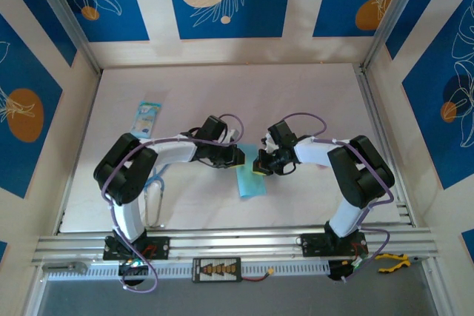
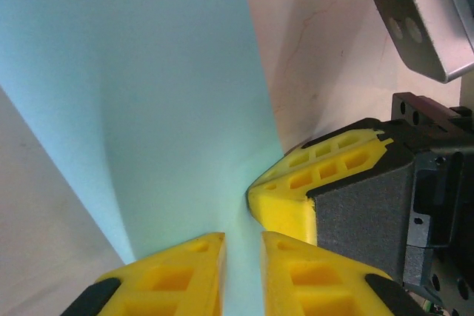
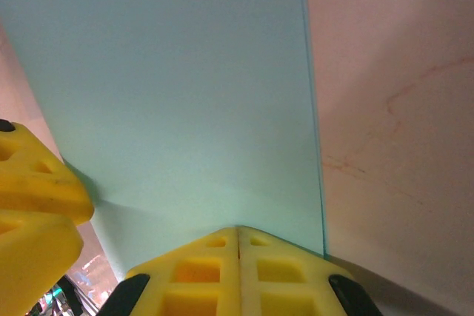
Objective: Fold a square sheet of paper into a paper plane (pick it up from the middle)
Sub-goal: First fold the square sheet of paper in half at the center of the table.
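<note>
Toward the upper left of the overhead view, a small blue-and-white packet (image 1: 147, 118) lies on the pale counter (image 1: 311, 101), well apart from the work. Left of centre, the left arm (image 1: 148, 157) reaches inward. At the bottom of its wrist view its yellow fingers (image 2: 174, 275) stand almost together, and the left jaws are closing on the square sheet of paper (image 1: 251, 181), which runs down into the slit between them.

At centre frame the sheet sits between the two arms and shows as a narrow light-blue oblong rather than a full square. Whether it is folded in half or only bowed I cannot tell. It is plain and smooth, softly curved in the left wrist view, with one long, straight, clean edge in the right wrist view.

Right of centre, the right arm (image 1: 348, 164) reaches in. The right jaws are pressed together, pinching the sheet's near edge.

Judging from this, the pick-up is done and folding is at an early stage. No pointed nose or wings show, so most creases appear to remain.
</note>
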`<state>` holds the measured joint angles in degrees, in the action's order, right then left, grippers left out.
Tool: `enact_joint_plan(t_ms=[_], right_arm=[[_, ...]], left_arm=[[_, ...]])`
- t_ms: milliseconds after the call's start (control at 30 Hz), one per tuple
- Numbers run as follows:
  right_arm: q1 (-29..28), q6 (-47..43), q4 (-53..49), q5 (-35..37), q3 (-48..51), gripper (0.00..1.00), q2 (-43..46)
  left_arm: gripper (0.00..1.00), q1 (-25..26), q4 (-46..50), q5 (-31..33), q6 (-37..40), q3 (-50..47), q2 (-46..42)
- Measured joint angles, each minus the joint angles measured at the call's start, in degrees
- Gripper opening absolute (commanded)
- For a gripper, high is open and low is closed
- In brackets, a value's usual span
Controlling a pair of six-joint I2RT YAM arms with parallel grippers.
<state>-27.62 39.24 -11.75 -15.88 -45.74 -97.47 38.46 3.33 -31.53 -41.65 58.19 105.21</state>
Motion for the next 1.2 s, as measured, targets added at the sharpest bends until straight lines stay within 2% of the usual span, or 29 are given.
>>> enact_joint_plan(t_ms=[233,433,800,967,1200], right_arm=[[0.1,0.0,0.2,0.0,0.2,0.0,0.0],[0.1,0.2,0.6,-0.1,0.5,0.0,0.2],[0.3,0.9,1.4,-0.5,1.1,0.0,0.2],[0.3,1.4,2.1,-0.5,1.5,0.0,0.5],[0.3,1.7,2.2,-0.4,1.6,0.0,0.6]], left_arm=[[0.17,0.2,-0.1,0.1,0.0,0.0,1.2],[0.0,0.3,0.0,1.1,1.3,-1.8,2.1],[0.0,0.3,-0.8,1.2,1.9,-2.8,2.3],[0.0,0.5,2.4,2.6,2.3,-2.8,0.6],[0.0,2.2,3.3,2.5,-2.0,-2.0,-2.3]])
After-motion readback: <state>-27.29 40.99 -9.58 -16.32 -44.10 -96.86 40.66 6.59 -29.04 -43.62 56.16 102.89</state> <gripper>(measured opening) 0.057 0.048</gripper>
